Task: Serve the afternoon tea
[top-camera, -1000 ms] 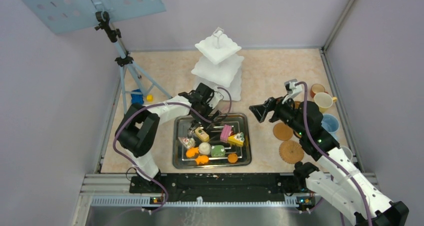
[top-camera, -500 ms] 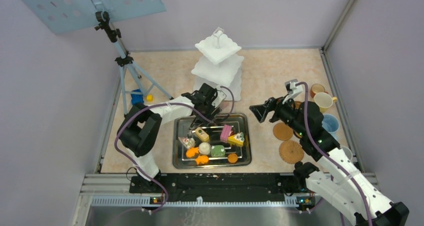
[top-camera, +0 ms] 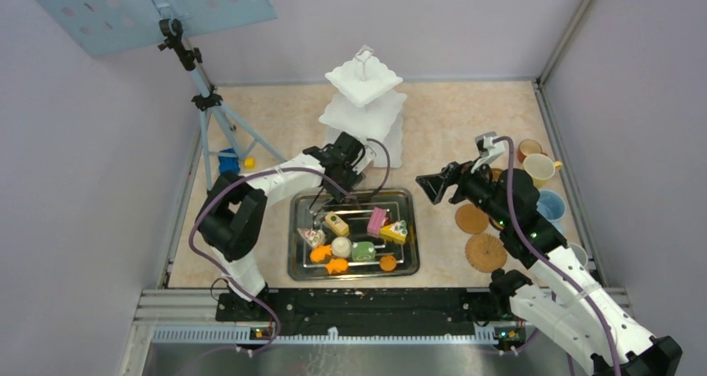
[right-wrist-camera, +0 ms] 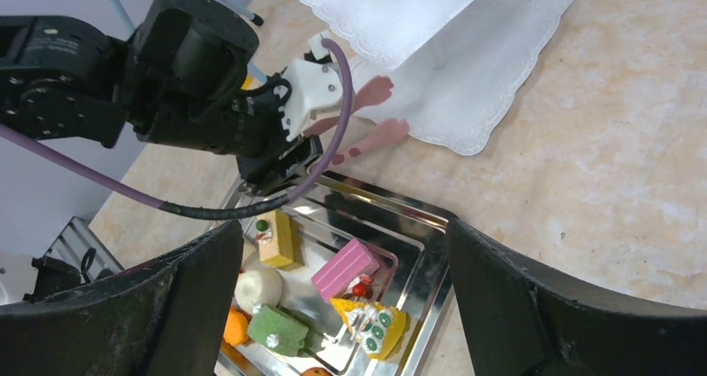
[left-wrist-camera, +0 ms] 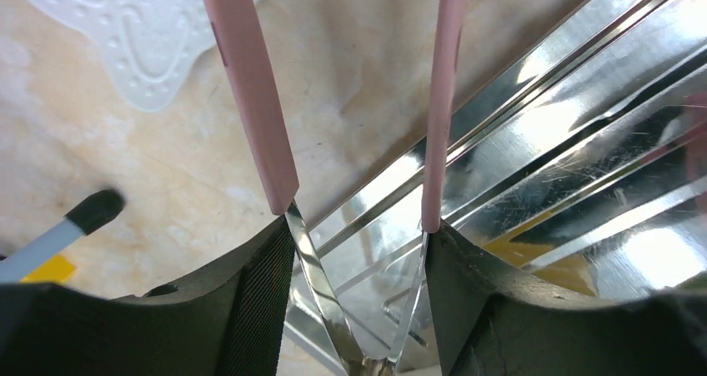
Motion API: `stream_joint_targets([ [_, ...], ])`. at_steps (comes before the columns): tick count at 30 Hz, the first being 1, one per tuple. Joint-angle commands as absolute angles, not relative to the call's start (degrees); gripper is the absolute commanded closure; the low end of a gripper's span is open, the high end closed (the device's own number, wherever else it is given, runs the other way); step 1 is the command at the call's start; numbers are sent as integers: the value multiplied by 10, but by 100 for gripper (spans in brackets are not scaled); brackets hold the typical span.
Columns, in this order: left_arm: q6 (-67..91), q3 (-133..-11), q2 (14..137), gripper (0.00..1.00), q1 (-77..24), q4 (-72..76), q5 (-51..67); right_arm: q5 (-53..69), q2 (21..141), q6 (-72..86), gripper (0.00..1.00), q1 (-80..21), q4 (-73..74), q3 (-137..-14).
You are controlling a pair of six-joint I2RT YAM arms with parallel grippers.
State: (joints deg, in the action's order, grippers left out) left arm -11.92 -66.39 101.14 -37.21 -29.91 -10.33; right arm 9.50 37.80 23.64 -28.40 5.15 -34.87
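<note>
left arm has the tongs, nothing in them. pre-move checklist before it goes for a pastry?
1. Grip on pink tongs: ok, the left gripper is closing on their steel handle.
2. Tong tips apart and bare: ok, seen in the right wrist view.
3. Tips over a pastry: not ok, they point past the far rim of the steel tray toward the white stand.
4. Target within easy reach: ok, the yellow block lies on the tray, nearest the tongs.
5. Path clear of the right gripper: ok, it is open, right of the tray.
6. Stand's bottom tier free: ok, the part in sight is empty in the right wrist view.
</note>
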Motion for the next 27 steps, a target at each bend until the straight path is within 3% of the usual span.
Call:
stream_joint_targets([
  [1,-83,-738,963,39,-383,-392,-122,91,369,235,11,-288,30,-352],
  [16,217,-771,854,41,-419,-708,-7,103,372,233,10,-289,18,-352],
  [27,332,-743,769,41,-435,-793,105,121,374,236,10,-288,4,-350],
])
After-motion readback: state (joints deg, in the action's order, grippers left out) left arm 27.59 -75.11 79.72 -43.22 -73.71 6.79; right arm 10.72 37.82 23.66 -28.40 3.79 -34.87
